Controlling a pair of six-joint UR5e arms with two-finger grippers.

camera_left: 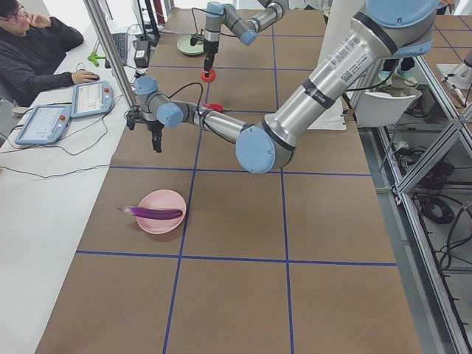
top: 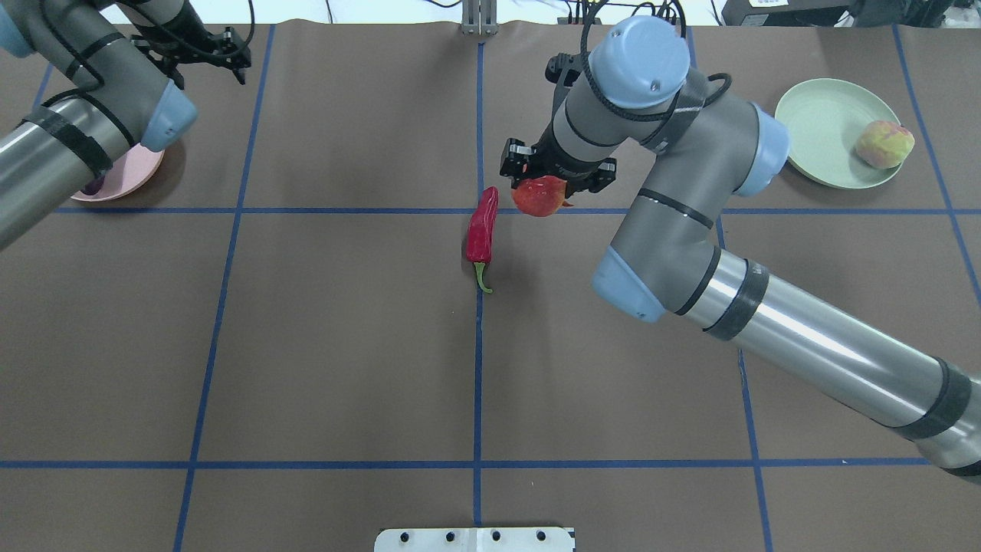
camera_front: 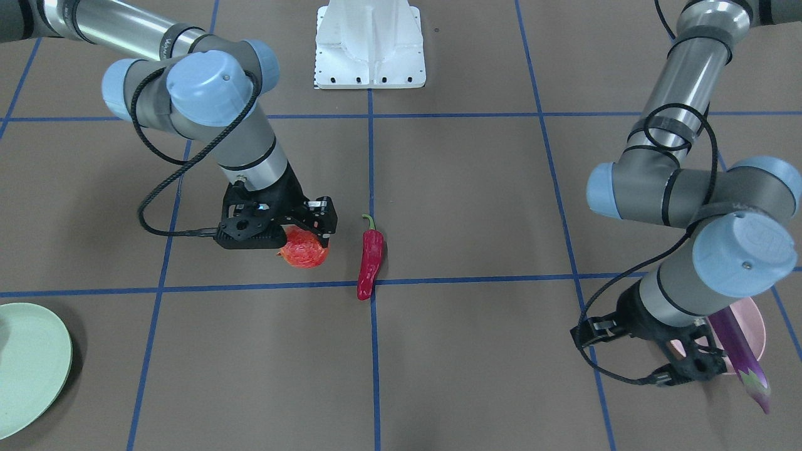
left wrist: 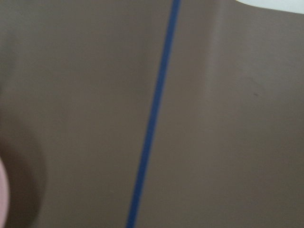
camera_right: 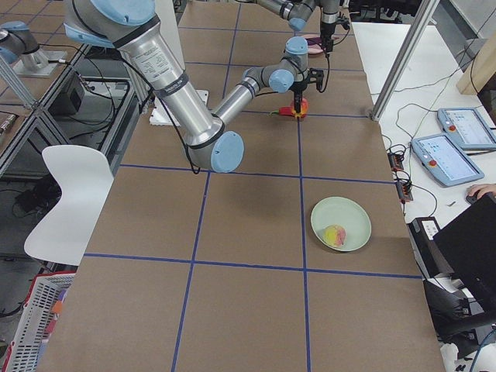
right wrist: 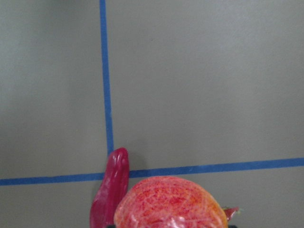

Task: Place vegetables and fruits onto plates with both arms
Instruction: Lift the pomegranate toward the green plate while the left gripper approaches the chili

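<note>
Your right fingers point(camera_front: 324, 227) are pinching the red-orange fruit point(top: 540, 197), just beside the chili point(top: 481, 230), which lies along a blue tape line in the middle of the surface. The peach point(top: 884, 143) sits on the green plate point(top: 816, 123). The eggplant point(camera_left: 155, 213) lies across the pink plate point(camera_left: 171, 221). Your left fingers point(camera_left: 156, 141) hang near that plate, clear of it; they are spread wide.

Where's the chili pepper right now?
Overhead view: the chili pepper lies on the central blue tape line, just left of the pomegranate in the right gripper.
</note>
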